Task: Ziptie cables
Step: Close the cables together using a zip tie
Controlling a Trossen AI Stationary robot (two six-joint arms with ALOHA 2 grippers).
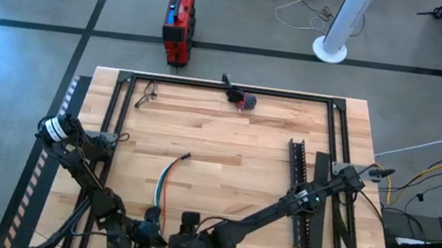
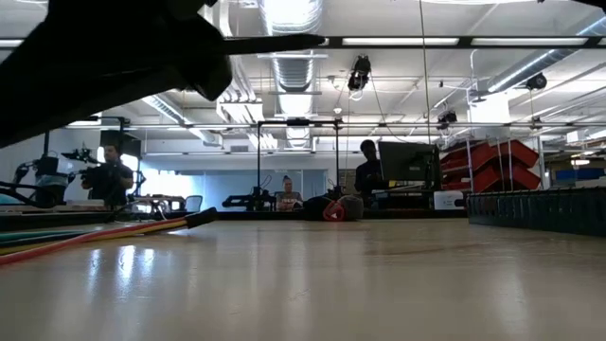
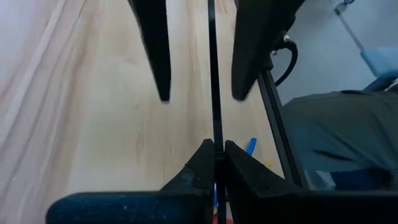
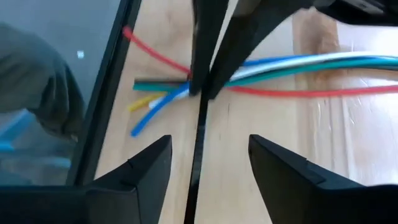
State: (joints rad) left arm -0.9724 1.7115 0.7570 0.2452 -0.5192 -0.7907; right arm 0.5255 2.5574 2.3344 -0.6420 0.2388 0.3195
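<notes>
Near table edge: left gripper pinched on thin black strip beside the cables; right gripper parted around it, not gripping.

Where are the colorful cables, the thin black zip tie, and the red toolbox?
cables [image 4: 311,62], right wrist view, on the blue strand mid-bundle.
zip tie [image 3: 212,81], left wrist view, on its thin strap.
red toolbox [image 1: 179,22], high view, on its top.
</notes>
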